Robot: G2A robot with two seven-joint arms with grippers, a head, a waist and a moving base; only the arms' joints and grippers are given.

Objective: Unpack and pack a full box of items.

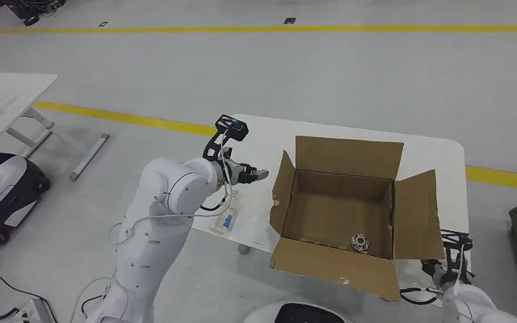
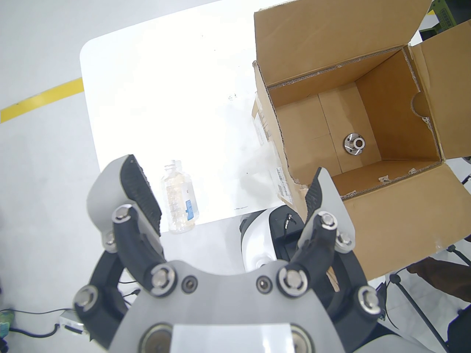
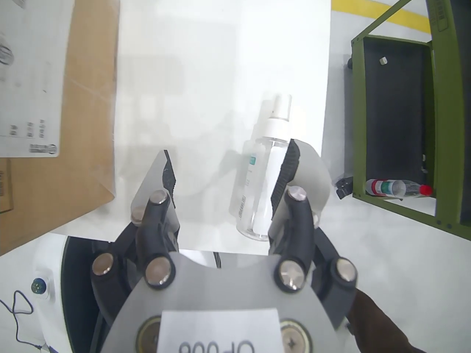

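Note:
An open cardboard box (image 1: pixel 339 206) stands on the white table (image 1: pixel 323 129). A round metal flange (image 2: pixel 354 143) lies alone on the box floor (image 1: pixel 359 241). A small clear bottle (image 2: pixel 179 200) lies on the table to the left of the box (image 1: pixel 226 220). My left gripper (image 2: pixel 224 178) hangs open and empty above the table's left part (image 1: pixel 246 174). My right gripper (image 3: pixel 230 165) is open over the table on the other side of the box, above a clear spray bottle (image 3: pixel 263 170) that lies partly under one finger (image 3: pixel 294 170).
The box flaps (image 1: pixel 420 210) stand up and outward on all sides. A green cart (image 3: pixel 397 111) stands off the table's right edge with a red-capped bottle (image 3: pixel 399 188) lying in it. Yellow floor lines (image 1: pixel 121 117) run past the table.

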